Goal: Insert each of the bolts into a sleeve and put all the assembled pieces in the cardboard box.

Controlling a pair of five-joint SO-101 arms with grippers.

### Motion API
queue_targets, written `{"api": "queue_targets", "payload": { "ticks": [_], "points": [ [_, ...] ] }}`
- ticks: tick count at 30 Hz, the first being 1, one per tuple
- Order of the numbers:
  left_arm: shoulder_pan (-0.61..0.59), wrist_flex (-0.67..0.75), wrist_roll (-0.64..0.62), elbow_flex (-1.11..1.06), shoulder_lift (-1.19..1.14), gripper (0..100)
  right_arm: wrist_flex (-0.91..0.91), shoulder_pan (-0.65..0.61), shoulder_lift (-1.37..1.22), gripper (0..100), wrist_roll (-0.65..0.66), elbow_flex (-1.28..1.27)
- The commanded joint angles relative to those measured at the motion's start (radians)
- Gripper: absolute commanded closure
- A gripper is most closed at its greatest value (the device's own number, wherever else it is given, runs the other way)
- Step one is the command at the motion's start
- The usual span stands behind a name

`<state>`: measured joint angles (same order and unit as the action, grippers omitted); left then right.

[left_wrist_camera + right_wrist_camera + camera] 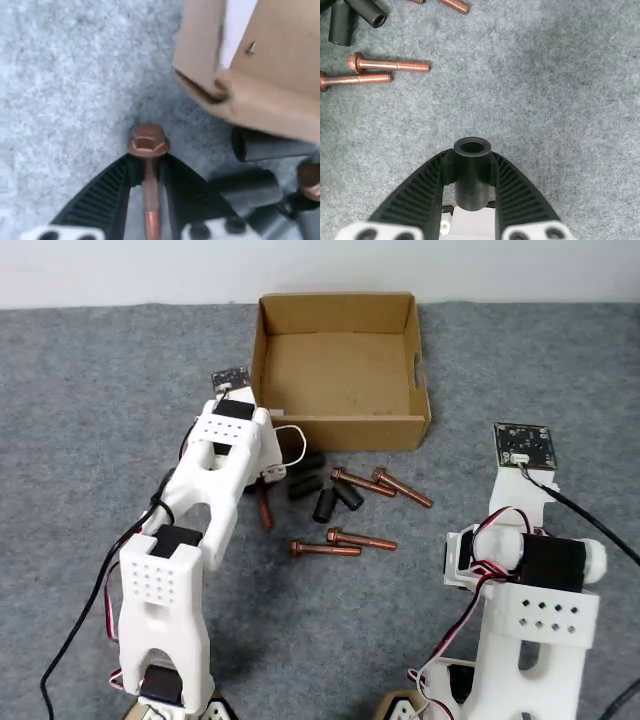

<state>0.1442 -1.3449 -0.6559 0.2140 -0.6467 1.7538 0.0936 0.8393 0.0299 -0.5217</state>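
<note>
Grey carpet point(100, 390) underneath, cardboard box point(340, 428) at the far side. Clamps a copper bolt point(148, 142) in the left gripper point(148, 167), near the box's front corner. Pinches a black sleeve point(471, 150) in the right gripper point(470, 172), above bare carpet. Shows 4 loose bolts point(361, 539) and other sleeves point(324, 504) before the box.

Grey carpeted table point(560, 370) — cardboard box point(340, 430), bolts point(362, 539), sleeves point(324, 504)
</note>
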Motion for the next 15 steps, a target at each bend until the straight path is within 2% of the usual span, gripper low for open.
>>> {"api": "queue_targets", "payload": {
  "ticks": [1,8,15],
  "points": [
    [-0.008,-0.11,-0.003,0.042,0.124,100,0.028,0.008,0.025,98.9,-0.009,0.034],
    [0.066,-0.239,0.066,0.041,0.48,100,0.038,0.008,0.071,98.9,-0.009,0.164],
    [0.149,-0.321,0.138,0.039,0.815,100,0.033,0.008,0.335,98.9,-0.005,0.164]
  ]
}}
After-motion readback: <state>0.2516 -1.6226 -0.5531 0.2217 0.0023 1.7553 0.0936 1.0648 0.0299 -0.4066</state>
